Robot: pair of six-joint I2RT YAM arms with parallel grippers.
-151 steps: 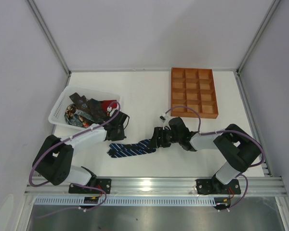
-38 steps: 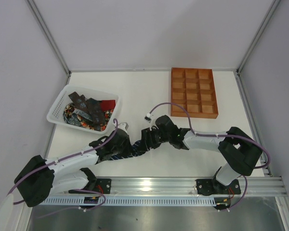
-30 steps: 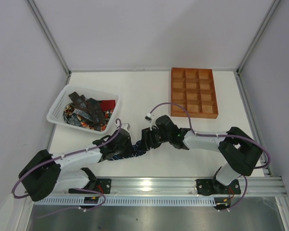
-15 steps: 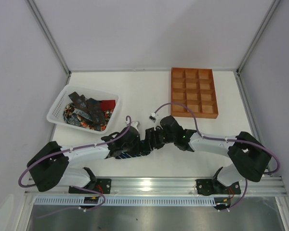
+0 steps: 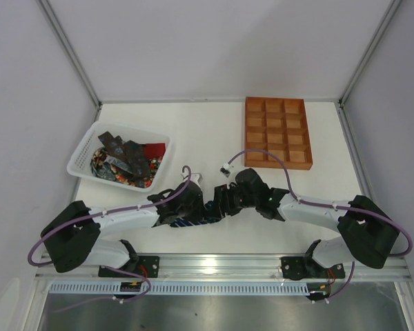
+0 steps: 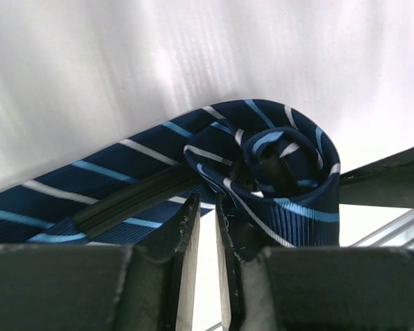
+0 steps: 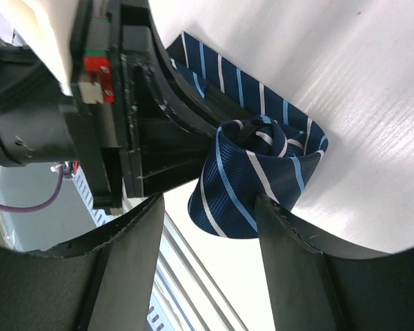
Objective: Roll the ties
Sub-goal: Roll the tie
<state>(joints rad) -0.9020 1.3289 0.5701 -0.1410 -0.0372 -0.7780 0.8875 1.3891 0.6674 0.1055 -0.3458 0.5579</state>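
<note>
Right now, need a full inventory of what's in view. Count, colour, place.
striped tie: 1, navy with light-blue stripes, on the table between the claws, one end coiled into a roll
other ties: several, count unclear; dark brown, red, multicoloured; piled in the basket
basket: 1, white, far left of table
compartment tray: 1, orange-brown, far right of table
table: 1, white
left arm: 1, white and black, purple cable
right arm: 1, same colours
left claw: black, jaws nearly together at the roll; grip unclear
right claw: black, jaws wide apart, roll at their tips
</note>
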